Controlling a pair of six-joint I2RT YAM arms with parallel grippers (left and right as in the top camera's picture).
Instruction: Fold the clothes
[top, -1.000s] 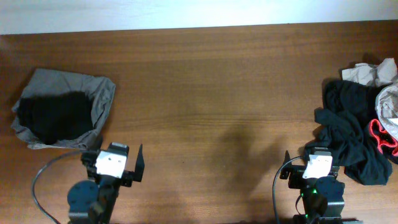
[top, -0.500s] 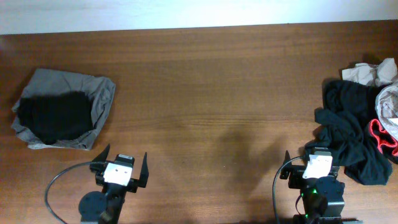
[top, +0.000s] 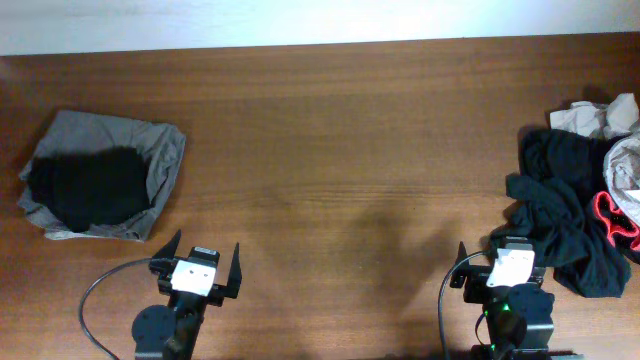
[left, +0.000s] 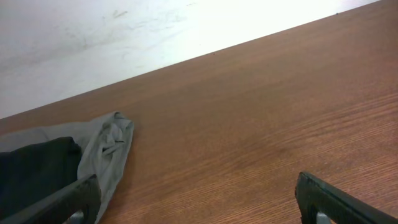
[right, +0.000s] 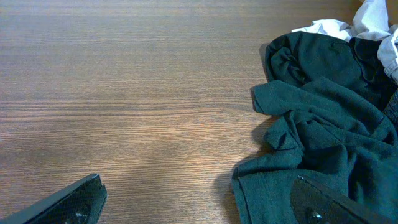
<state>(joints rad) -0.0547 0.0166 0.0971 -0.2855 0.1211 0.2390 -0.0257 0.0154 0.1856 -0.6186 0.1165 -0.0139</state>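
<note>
Broad brown wooden desk (top: 330, 140), grain running left to right, pale wall along its far edge.

Largest of the clothes: a crumpled black cloth garment (top: 555, 220), heaped unfolded at the desk's right edge. In the right wrist view its folds spill toward the near edge.

At far left, well apart from that heap, a folded grey cloth garment (top: 160, 165) lies flat with a folded black garment (top: 90, 185) on top of it.

Left arm (top: 192, 280) sits at the near edge, just below the grey stack and not touching it. Its jaws are spread wide with nothing between them but bare desk.

Right arm (top: 510, 272) is at the near edge beside the black heap. Its jaws are also spread wide and hold nothing; in the right wrist view one tip stands over the black cloth.

Smaller pieces in the right heap: a pale beige crumpled cloth (top: 590, 118) at the top and a light grey cloth with red trim (top: 618, 205) at the edge.

Thin grey cable (top: 92, 300) loops left of the left arm.
</note>
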